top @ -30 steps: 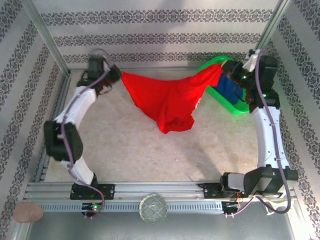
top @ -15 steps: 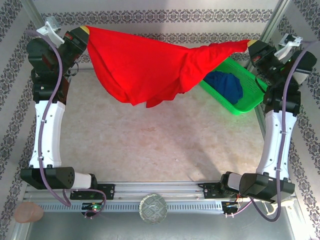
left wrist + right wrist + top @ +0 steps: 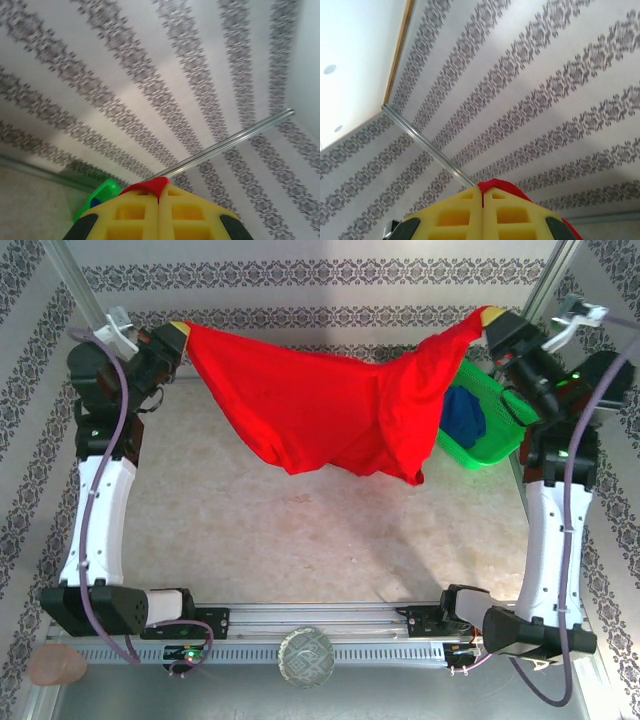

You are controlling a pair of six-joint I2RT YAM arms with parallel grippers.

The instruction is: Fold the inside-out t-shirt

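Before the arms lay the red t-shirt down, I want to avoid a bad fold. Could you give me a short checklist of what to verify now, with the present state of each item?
1. Left gripper shut on one edge of the t-shirt: ok.
2. Right gripper shut on the opposite edge: ok; red cloth shows pinched at its tip.
3. Cloth stretched flat between the grippers: not ok; it sags and bunches toward the right.
4. Lowest fold lifted off the table: cannot tell from above.
5. Cloth apart from the green basket: cannot tell; it overlaps the basket's left rim in the top view.
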